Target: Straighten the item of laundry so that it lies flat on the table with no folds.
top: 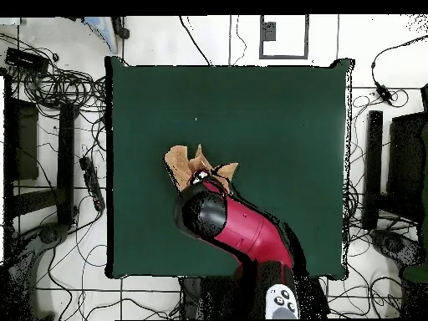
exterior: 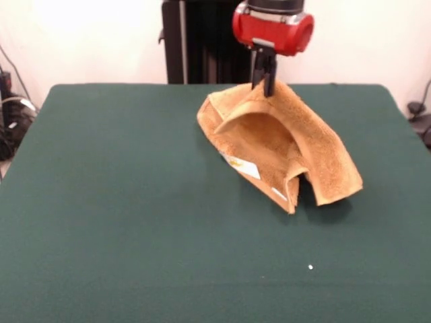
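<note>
While the fingers [exterior: 264,79] pinch its top fold, the towel [exterior: 283,148] drapes tent-like below onto the table [exterior: 121,202].

The front view looks from across the table [exterior: 135,222] toward the robot's pedestal [exterior: 195,40] at the far side, close enough that the tabletop fills the frame. The overhead view looks straight down from high up, taking in the whole table [top: 276,125] and surrounding floor [top: 58,284], with the robot's base [top: 280,301] at the bottom.

The green table [exterior: 121,202] lay bare on every side of the orange towel [exterior: 283,145], open widest to its left in the front view. The towel stood tented under the gripper [exterior: 264,79], whose fingers were pinched on its peak; the red arm [top: 251,234] covered the ground behind.
</note>
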### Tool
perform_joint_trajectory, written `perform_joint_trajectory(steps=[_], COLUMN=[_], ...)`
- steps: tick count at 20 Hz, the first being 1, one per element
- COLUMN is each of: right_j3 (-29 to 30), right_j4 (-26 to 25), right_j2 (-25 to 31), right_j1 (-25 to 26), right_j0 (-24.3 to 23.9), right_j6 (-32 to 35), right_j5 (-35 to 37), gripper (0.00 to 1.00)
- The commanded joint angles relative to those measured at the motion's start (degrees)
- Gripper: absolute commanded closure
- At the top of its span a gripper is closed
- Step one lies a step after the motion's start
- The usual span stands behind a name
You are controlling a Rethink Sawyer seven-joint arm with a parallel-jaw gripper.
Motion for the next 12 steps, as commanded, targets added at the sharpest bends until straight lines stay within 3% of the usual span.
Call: perform_joint_trajectory(steps=[1,12], right_j3=[4.9,12.0], right_j4=[-0.6,1.8], right_j2=[9.5,18.2], right_j1=[2.6,5.6], right_j0=[-1.4,-4.2], right_j6=[6.2,15.1], right_j5=[-0.7,-14.1], gripper=[1.0,1.0])
